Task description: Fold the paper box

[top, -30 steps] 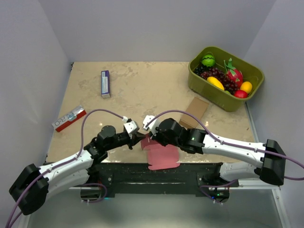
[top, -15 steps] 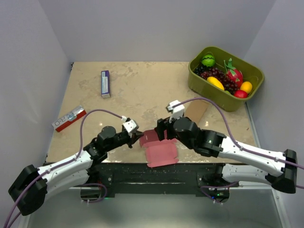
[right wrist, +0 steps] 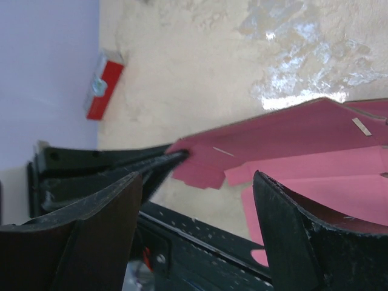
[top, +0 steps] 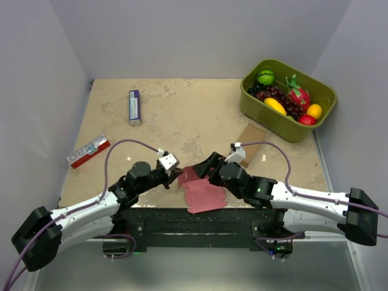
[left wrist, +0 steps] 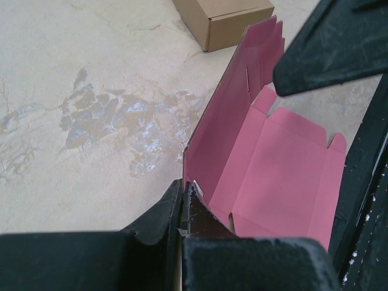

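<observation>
view: top external
paper box [top: 205,193]: pink card, partly unfolded, at the near edge of the table [top: 182,121], between the two arms; one panel lies flat, the far panel is raised.
left gripper [top: 180,176]: at the sheet's left corner, fingers pressed together on the card.
right gripper [top: 205,170]: over the raised far panel, fingers spread; contact with the card cannot be told from here.
brown cardboard box [top: 250,143]: flat on the table, just beyond the right wrist.
green bin [top: 285,130]: far right corner, holds fruit.
red-and-white packet [top: 88,151]: near the left edge, well apart from the sheet.
purple-and-white carton [top: 134,107]: far left part of the table.

view: left wrist
left gripper [left wrist: 183,195]: tips closed tight on the lower corner of the upright pink panel.
paper box [left wrist: 273,176]: upright panel with tabs along its top edge; base panel flat on the table to its right.
right gripper's finger [left wrist: 333,42]: black, beside the top of the upright panel; touch cannot be told.
brown cardboard box [left wrist: 227,18]: beyond the panel.

view: right wrist
right gripper [right wrist: 199,179]: fingers stand wide apart, gripping nothing.
paper box [right wrist: 303,145]: pink panels seen between and beyond the fingers.
left gripper [right wrist: 121,170]: comes in from the left and pinches the card's pointed corner.
red-and-white packet [right wrist: 104,85]: near the wall.
</observation>
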